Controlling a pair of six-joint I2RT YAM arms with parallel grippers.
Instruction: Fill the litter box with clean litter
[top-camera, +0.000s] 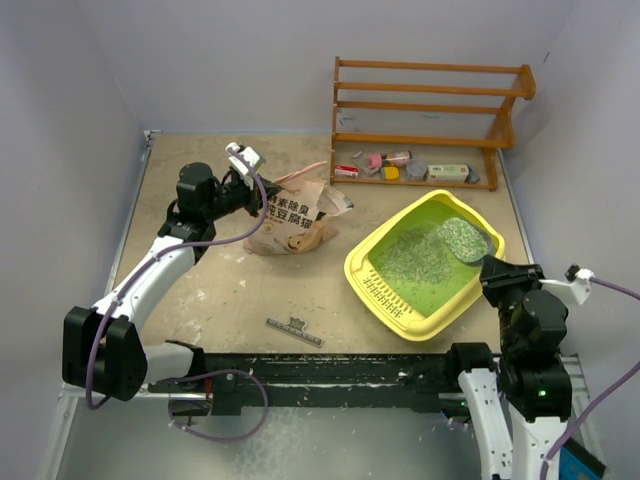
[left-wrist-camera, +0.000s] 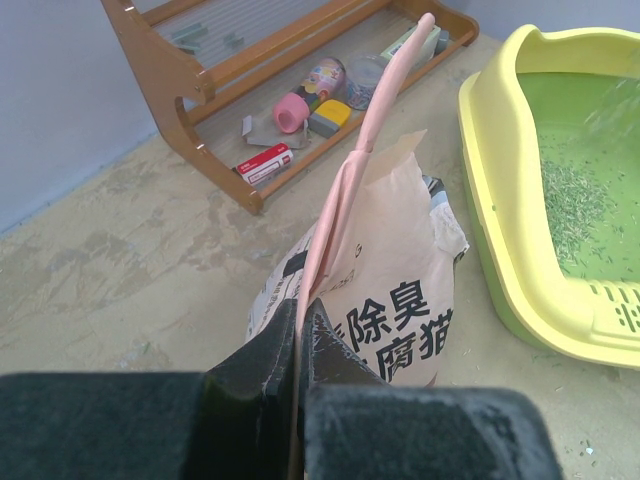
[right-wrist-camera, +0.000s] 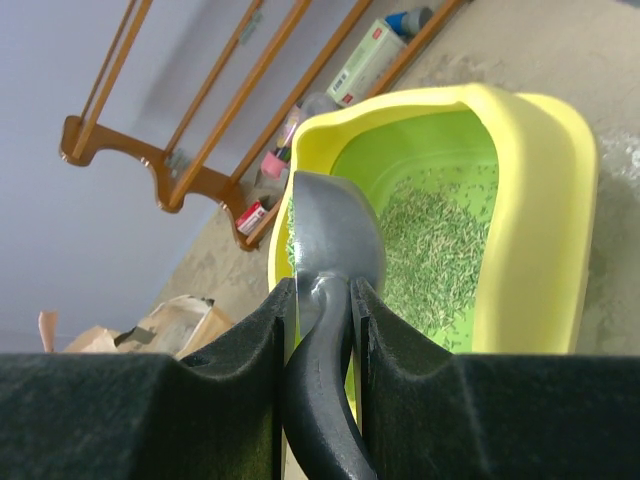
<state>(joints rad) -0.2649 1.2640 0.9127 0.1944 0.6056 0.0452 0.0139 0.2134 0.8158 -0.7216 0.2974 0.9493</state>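
Observation:
The yellow litter box (top-camera: 365, 262) with a green floor sits right of centre; it also shows in the left wrist view (left-wrist-camera: 500, 190) and the right wrist view (right-wrist-camera: 545, 180). Pale grey-green litter (top-camera: 415, 258) (right-wrist-camera: 435, 250) is scattered on its floor. My right gripper (right-wrist-camera: 322, 300) is shut on the black handle of a silver metal scoop (right-wrist-camera: 335, 235) (top-camera: 462, 240), held over the box with litter in its bowl. My left gripper (left-wrist-camera: 300, 325) is shut on the pink handle (left-wrist-camera: 365, 150) of the tan litter bag (top-camera: 292, 222), which stands left of the box.
A wooden rack (top-camera: 430, 105) with small items stands at the back right. A small grey clip (top-camera: 293, 331) lies on the table near the front. Purple walls close in the left, back and right sides.

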